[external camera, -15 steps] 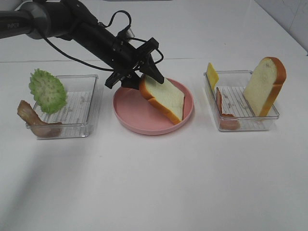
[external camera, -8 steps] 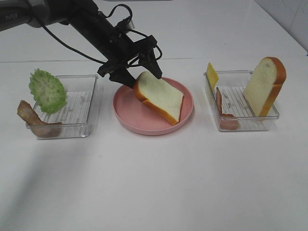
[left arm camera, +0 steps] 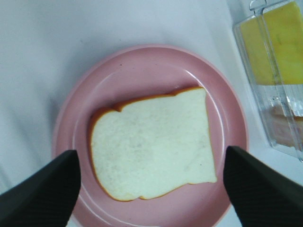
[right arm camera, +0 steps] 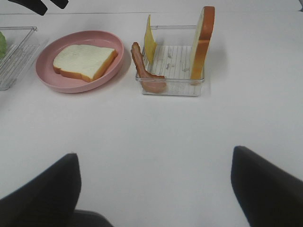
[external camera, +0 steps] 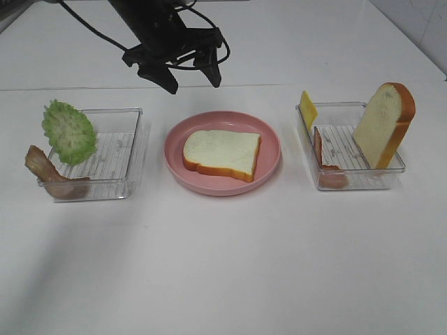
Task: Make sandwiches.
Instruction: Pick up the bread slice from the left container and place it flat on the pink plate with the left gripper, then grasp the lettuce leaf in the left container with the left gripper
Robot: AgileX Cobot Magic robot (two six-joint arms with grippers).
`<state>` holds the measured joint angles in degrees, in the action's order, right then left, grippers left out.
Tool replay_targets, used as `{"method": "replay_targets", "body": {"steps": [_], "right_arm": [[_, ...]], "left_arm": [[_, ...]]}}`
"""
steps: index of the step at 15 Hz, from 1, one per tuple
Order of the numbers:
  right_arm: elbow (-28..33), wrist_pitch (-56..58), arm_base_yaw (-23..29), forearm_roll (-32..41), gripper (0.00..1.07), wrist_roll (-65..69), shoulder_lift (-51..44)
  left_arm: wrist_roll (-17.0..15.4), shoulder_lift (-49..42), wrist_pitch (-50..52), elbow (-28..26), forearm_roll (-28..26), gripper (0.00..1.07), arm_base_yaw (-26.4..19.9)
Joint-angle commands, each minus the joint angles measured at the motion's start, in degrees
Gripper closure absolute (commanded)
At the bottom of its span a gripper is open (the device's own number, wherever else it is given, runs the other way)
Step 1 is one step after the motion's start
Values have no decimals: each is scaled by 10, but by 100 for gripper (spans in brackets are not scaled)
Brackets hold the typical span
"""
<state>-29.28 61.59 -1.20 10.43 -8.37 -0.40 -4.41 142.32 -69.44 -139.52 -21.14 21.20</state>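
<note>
The left hand (external camera: 193, 84) is black, as is its cable (external camera: 105, 35). The plate (external camera: 271, 165) below the left hand is plain pink. The bread slice (external camera: 221, 152) on it has a white face and an orange-brown crust. The upright bread slice (external camera: 383, 125), ahead of the right hand (right arm camera: 156, 189), has the same colours. The cheese slice (external camera: 308, 109) is plain yellow. The lettuce (external camera: 68, 131) is green with ruffled radial ridges. The bacon strips (external camera: 47, 173) are reddish-brown. The trays (external camera: 134, 143) are clear with ribbed floors. The surface (external camera: 223, 265) is plain white. The right hand is black.

— Views?
— Three: exterior high, front-on, whole table (external camera: 223, 279); left wrist, straight down, close over pink plate (left arm camera: 142, 61); right wrist, higher, farther back, facing the right tray. Plate shared by all
</note>
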Motion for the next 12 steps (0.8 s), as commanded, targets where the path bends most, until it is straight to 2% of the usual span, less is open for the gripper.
{"method": "replay_targets", "body": {"steps": [1,3,5,12], "right_arm": [[3,-5,0,1,27,-5,-6],[3,-5,0,1,27,-5,-6],[3,-5,0,1,27,-5,-6],[3,-5,0,1,27,-5,-6]], "left_arm": [[-9,-29,-41,-3,73,28,1],[-21,-60,-41,-3,135,32,1],[-25,-78,-41,-3,163,34,-6],[-28,-152,-41,84,167,34,-88]]}}
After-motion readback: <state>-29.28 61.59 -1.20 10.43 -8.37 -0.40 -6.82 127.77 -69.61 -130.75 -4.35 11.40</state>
